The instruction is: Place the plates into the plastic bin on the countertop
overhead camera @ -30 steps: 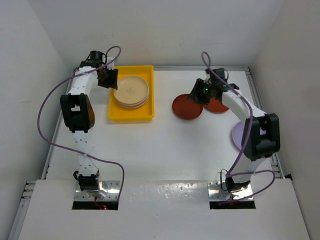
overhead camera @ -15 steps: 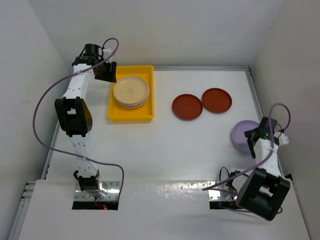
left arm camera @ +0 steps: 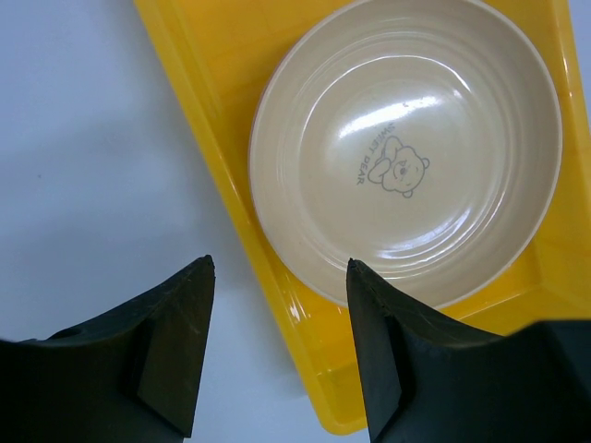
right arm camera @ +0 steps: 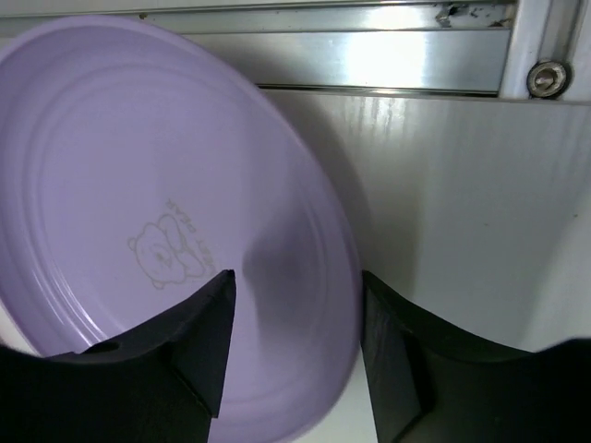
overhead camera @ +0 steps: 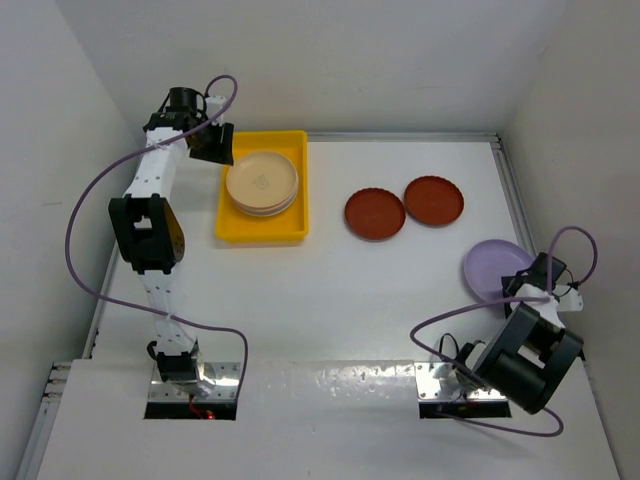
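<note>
Countertop (overhead camera: pixel 330 290): two dark red plates (overhead camera: pixel 375 214) (overhead camera: pixel 433 200), one lilac plate (overhead camera: pixel 492 268) (stack (overhead camera: pixel 261 182) in bin (overhead camera: pixel 262 232)).

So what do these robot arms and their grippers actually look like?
The left arm and right arm are slim white links with chunky black joint housings, each trailing a loose purple cable. The left gripper and right gripper each end in two matte black, wedge-shaped fingers.

Two white-and-black arms
Left arm (overhead camera: pixel 152 185) and right arm (overhead camera: pixel 525 358) have white links, black joint housings, looping purple cables (overhead camera: pixel 69 238) and matte black wedge fingers (left arm camera: pixel 175 360).
</note>
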